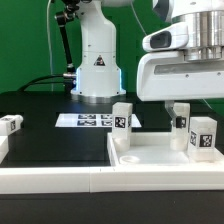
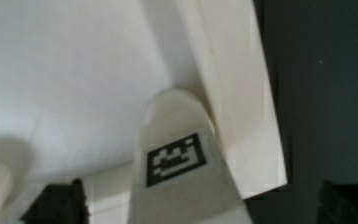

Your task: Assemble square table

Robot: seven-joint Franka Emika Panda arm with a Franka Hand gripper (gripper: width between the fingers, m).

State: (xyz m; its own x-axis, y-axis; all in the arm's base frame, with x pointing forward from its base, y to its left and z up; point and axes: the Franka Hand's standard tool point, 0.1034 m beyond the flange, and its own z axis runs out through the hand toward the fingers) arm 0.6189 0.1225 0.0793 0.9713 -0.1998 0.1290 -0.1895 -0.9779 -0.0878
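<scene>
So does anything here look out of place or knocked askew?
One leg lies alone at the exterior view's left edge, far from the square table, where three other legs stand upright. That loose leg seems not yet fitted. Nothing looks broken or spilled.

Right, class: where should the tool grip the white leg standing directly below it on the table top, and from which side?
Probably its upper end, from straight above: the leg stands upright on the square table, its top free, and the open tool hangs with one finger either side.
</scene>
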